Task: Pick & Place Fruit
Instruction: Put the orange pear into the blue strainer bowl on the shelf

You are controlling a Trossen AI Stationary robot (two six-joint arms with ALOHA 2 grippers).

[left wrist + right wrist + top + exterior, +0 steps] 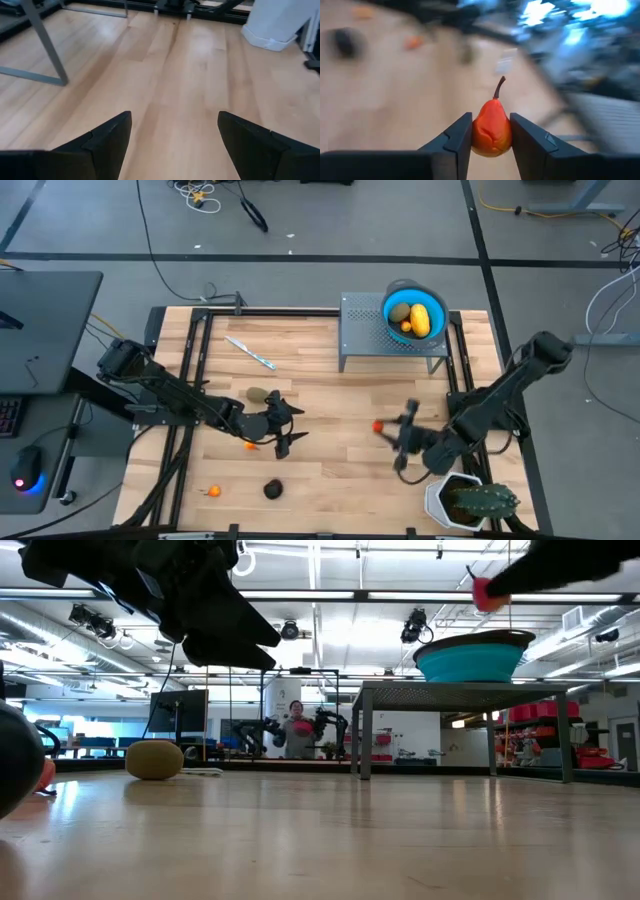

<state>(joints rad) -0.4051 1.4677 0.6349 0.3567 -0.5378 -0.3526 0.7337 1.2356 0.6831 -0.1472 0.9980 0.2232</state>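
Note:
My right gripper (387, 430) is shut on a small orange-red pear-shaped fruit (491, 131), raised above the table's right half; the low view shows that fruit (484, 592) higher than the bowl's rim. My left gripper (284, 425) hovers open over the table's middle, with bare wood between its fingers (172, 142). One olive-brown oval (258, 394) rests on the table just beyond it. A near-black round piece (272, 490) and one tiny orange bit (213, 491) (250, 444) lie near the front edge, and another orange bit by my left gripper. The blue bowl (436, 298) holds a yellow piece (420, 319), an olive piece (399, 312) and an orange bit. My right gripper pinches the pear-shaped fruit by its wide lower body (491, 142), one finger on each side. The narrow end and brown stem (499, 87) stick out past the fingertips. The fruit is lifted clear of the table.
The bowl sits on a grey mesh stand (360, 330) at the far right. A thin silvery-white stick (250, 352) lies at the far left of the board. A white pot with a cactus (465, 500) stands at the near right corner. A person (297, 730) shows far behind the table.

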